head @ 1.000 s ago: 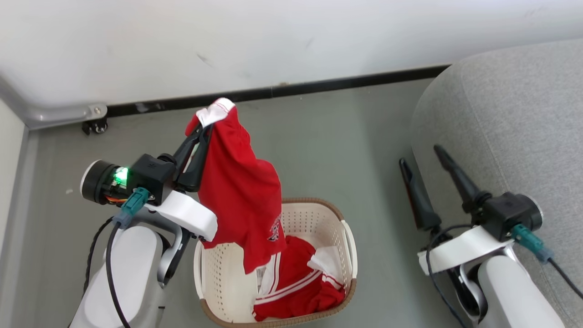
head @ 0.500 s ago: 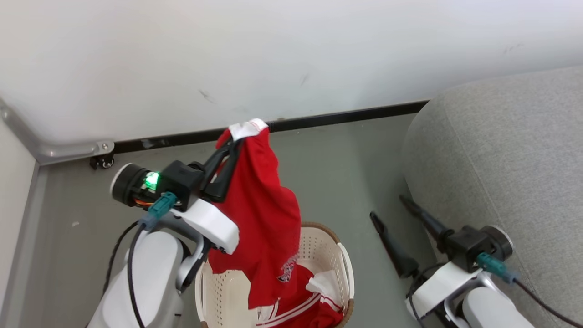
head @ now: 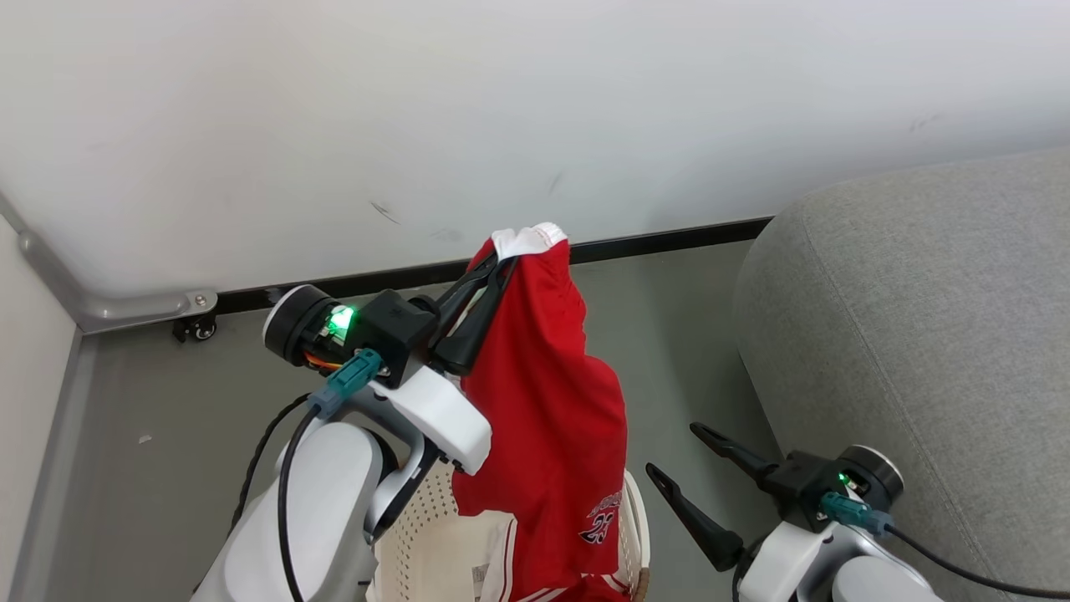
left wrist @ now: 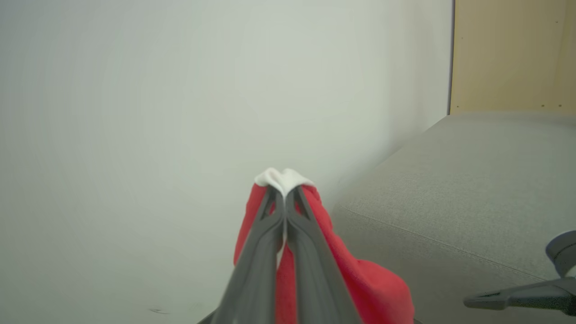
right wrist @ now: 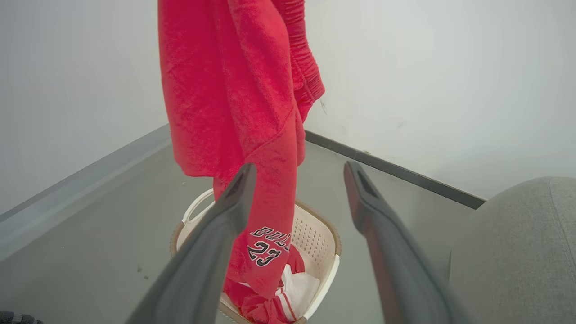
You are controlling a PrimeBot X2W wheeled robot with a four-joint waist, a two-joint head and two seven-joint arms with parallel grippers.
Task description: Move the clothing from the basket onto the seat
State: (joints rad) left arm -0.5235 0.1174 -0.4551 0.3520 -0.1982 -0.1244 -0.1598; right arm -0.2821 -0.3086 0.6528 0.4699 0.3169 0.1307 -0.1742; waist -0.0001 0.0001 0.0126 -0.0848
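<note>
I read left claw (head: 499, 266) pinched on white hem of red garment (head: 552, 401) — it hangs vertical at frame centre, tail over basket (head: 418, 535). Seat (head: 919, 334) fills right side; right claw (head: 675, 449) spread wide, empty — nearer seat.

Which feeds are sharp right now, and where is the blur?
Head view: even light, no glare, the red garment sharp. Left wrist view: the left pincer, shut on the garment, is soft, close to the lens; the seat behind is clearer. Right wrist view: the right pincer blurs toward the bottom edge, but the 23 print and the basket read crisply.
</note>
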